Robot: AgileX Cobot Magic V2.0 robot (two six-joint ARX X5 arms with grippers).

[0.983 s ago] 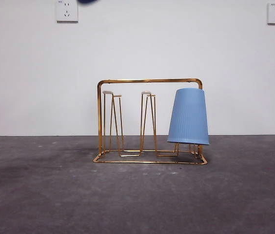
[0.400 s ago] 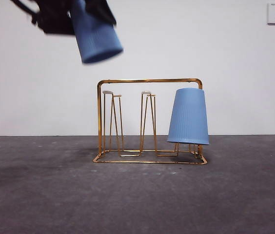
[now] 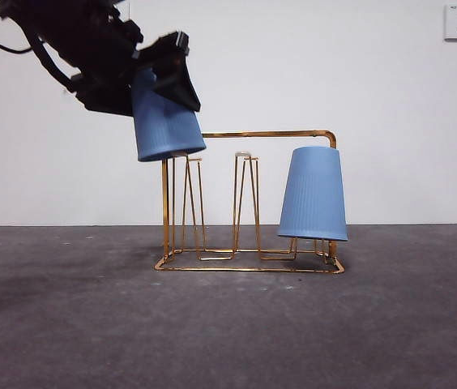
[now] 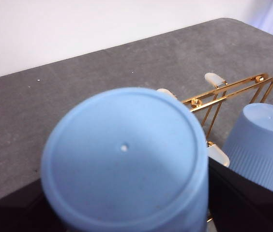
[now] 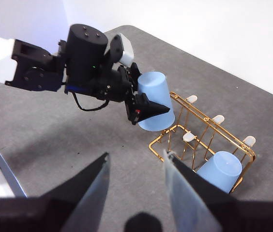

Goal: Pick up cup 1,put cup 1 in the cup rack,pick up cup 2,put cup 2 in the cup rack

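Step in hand: the left pincer (image 3: 160,85) is carrying the second blue cup (image 3: 166,121) mouth-down toward the gold wire cup rack (image 3: 249,263); by my reading the last placing is under way.

Left pincer: it is grasping the second blue cup by its ribbed wall, jaws clenched on either side; in the left wrist view the cup's flat base (image 4: 124,162) is filling most of the frame.

Where the carried cup is: in the front view it is hanging tilted at about 10 o'clock from the rack's centre, its rim just above the capped pegs (image 3: 186,156) at that end, not yet seated over one.

First blue cup: it (image 3: 313,194) is sitting upside down over a peg at the rack's 3 o'clock end, well apart from the carried one.

Right pincer: it (image 5: 136,171) is waiting above the worktop (image 3: 66,324), jaws released and holding nothing.

Next move calls for: levelling the cup so its mouth is facing straight down, centring it over a free peg, then lowering before letting go.

Risk: the rim may be catching on a peg cap or on the rack's arched handle (image 3: 269,134).
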